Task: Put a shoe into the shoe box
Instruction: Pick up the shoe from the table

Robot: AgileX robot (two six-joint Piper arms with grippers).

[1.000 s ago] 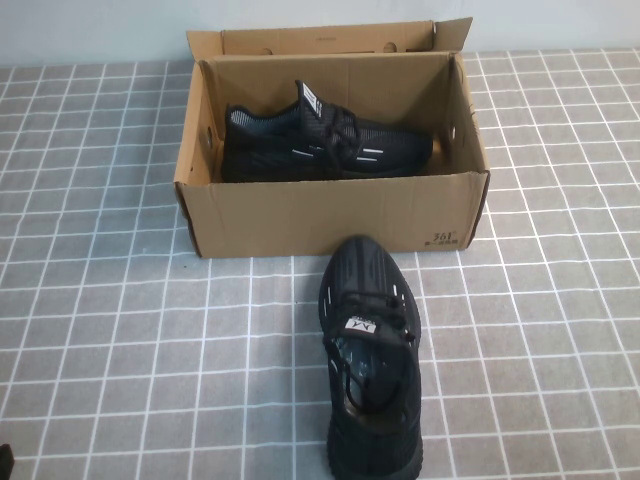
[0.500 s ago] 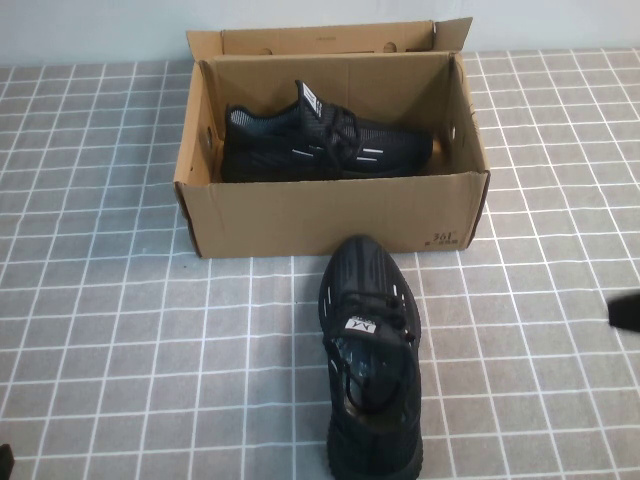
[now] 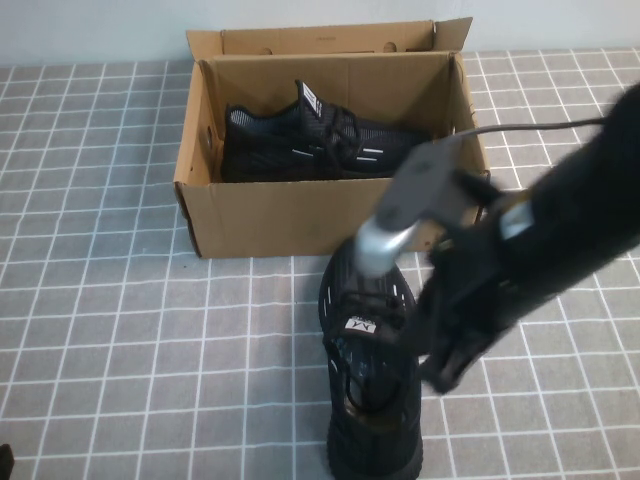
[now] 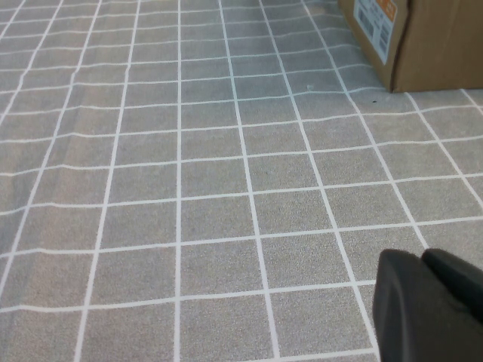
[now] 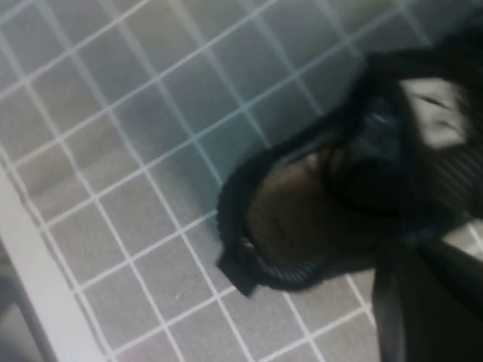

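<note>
The right gripper (image 3: 445,375), nearly shut, any finger motion impossible to tell, hangs just beside the loose black shoe (image 3: 370,370) fronting the shoe box (image 3: 330,215); another shoe (image 3: 320,145) lies inside. The left gripper (image 4: 430,305), fingers pressed together, hovers over gridded cloth (image 4: 189,188).

The box (image 3: 330,215) sits at the bench's far edge with one shoe (image 3: 320,145) inside; another shoe (image 3: 370,390) lies before it, near edge.

The right gripper (image 3: 450,365) hangs just right of that shoe; the left gripper (image 4: 430,309) sits at the near left corner.

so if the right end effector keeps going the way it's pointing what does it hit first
Probably the loose shoe on the table. The right end effector hangs just beside the shoe's right side, aimed down toward its opening, though depth is unclear. The left end effector is parked over bare mat.
</note>
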